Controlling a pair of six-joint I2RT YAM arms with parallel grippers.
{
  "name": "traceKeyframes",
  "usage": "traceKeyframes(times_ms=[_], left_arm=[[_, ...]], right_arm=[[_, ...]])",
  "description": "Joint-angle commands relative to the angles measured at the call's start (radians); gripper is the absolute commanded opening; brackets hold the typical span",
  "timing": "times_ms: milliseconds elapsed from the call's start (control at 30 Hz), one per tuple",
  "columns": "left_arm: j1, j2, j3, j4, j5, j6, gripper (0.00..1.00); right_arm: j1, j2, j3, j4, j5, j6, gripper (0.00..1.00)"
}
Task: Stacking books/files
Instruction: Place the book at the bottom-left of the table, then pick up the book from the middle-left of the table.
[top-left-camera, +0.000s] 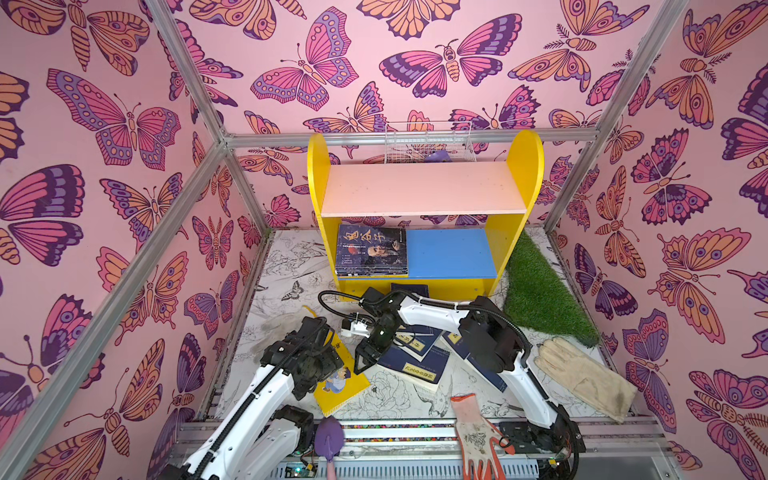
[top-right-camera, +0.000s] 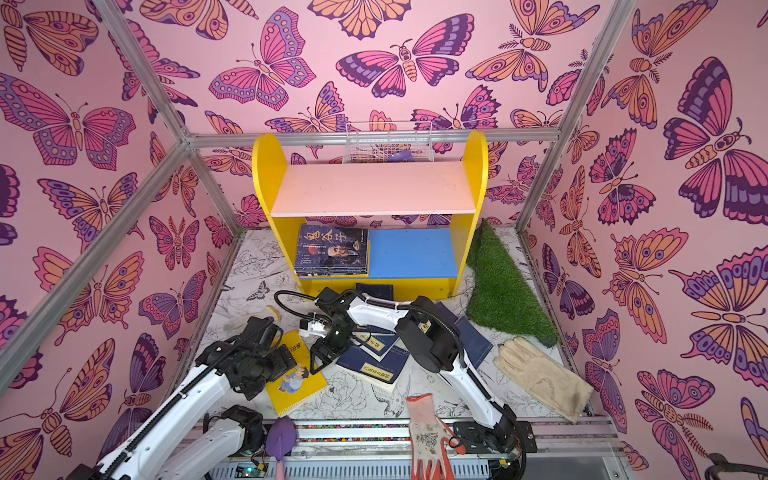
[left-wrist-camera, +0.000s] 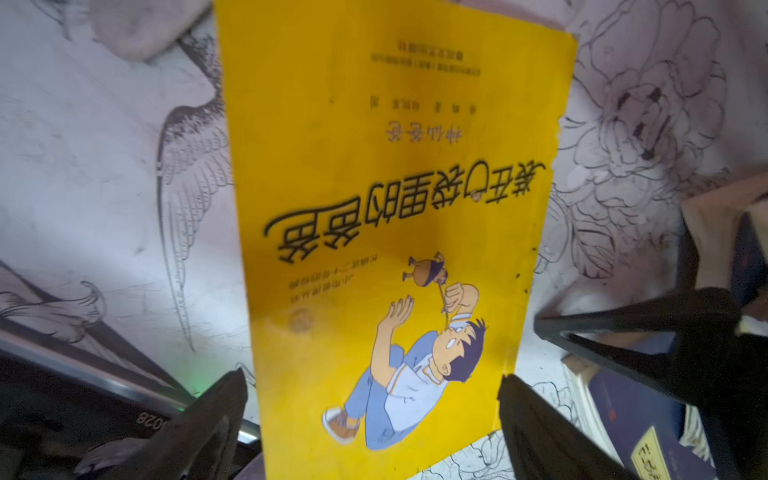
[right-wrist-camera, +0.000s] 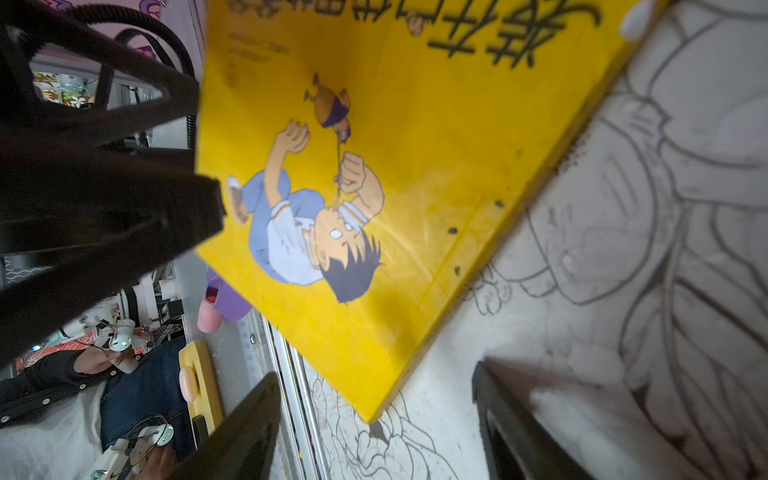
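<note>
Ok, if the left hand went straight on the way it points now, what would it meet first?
The yellow cartoon book: the left hand, open and empty, points straight at its cover with nothing in between. How close it is, the wrist view does not settle.

A yellow shelf unit (top-left-camera: 525, 166) with a pink upper board (top-left-camera: 424, 187) and a blue lower board (top-left-camera: 451, 253) stands at the back of the table (top-left-camera: 395, 395), which is covered in ink-drawn flowers and birds. A white wire basket (top-left-camera: 430, 141) shows behind its top. Artificial grass (top-left-camera: 540, 291) lies to its right, near a beige cloth glove (top-left-camera: 582, 376). A white-and-orange work glove (top-left-camera: 476, 436) and a purple trowel (top-left-camera: 329, 436) lie at the front edge.
</note>
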Motion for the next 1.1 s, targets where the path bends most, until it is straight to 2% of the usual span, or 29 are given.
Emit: traceKeyframes(times_ms=[0,133,400,533,667,767,1067], left_arm=[[0.009,-0.004,0.029,-0.146,-0.128,-0.154,0.99],[0.037,0.01,0.001,-0.146,-0.127,-0.205,0.99],[0.111,0.083,-0.104,0.099,-0.005,-0.145,0.98],[0.125,0.12,-0.142,0.166,0.004,-0.133,0.98],[0.126,0.172,-0.194,0.305,0.039,-0.109,0.95],[0.127,0.243,-0.187,0.385,0.092,-0.066,0.89],[0.119,0.484,-0.145,0.572,0.248,0.042,0.72]], right_arm=[[-0.012,-0.054,-0.047,0.001,0.06,-0.032,0.75],[-0.032,-0.094,-0.084,0.057,0.046,0.003,0.75],[-0.032,-0.067,-0.065,0.045,0.049,0.006,0.75],[-0.033,-0.077,-0.072,0.052,0.054,0.008,0.75],[-0.037,-0.07,-0.067,0.071,0.03,0.022,0.75],[-0.041,-0.046,-0.053,0.077,-0.01,0.035,0.75],[-0.041,0.044,-0.005,0.096,-0.019,0.112,0.75]])
